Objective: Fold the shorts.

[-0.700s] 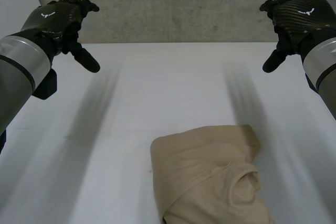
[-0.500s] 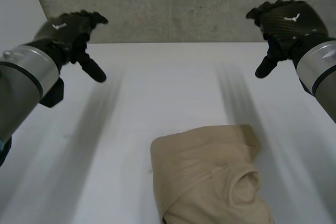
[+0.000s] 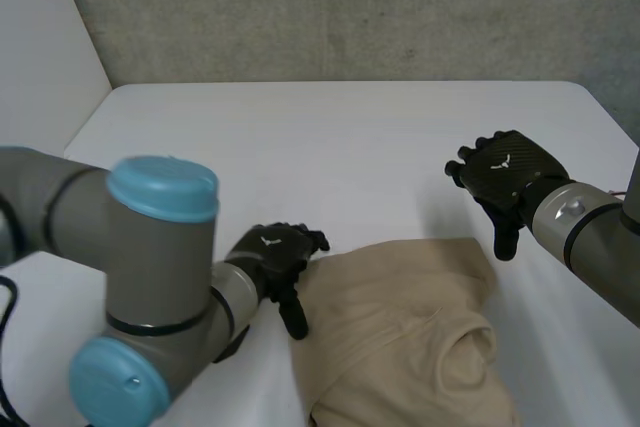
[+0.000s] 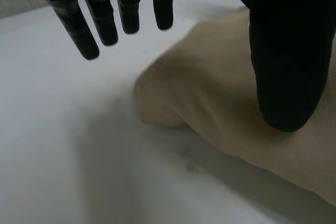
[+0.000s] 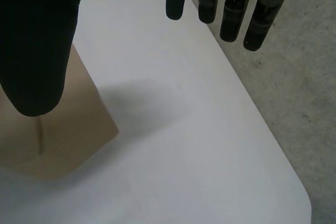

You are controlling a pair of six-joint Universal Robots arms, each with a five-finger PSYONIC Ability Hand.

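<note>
Crumpled tan shorts (image 3: 400, 337) lie at the table's near edge, right of centre. My left hand (image 3: 277, 259) hovers open beside their far left corner, the thumb reaching down along the left edge. Seen from the left wrist, the shorts (image 4: 231, 108) bulge under the thumb (image 4: 286, 56), with straight fingers (image 4: 105, 17) above bare table. My right hand (image 3: 505, 177) hangs open just beyond the far right corner, thumb pointing down toward it. From the right wrist, that corner of the shorts (image 5: 68, 129) sits below the thumb (image 5: 39, 40) while the fingers (image 5: 231, 9) spread over the table.
The white table (image 3: 330, 147) stretches away to a grey concrete floor behind. Its right edge (image 5: 262, 124) drops to a grey floor close to my right hand. My left arm's big grey joint with blue caps (image 3: 150, 277) stands over the near left of the table.
Both hands have come down from high at the back of the table to the shorts' far corners. The left arm swung in across the near left. The shorts have not moved.
</note>
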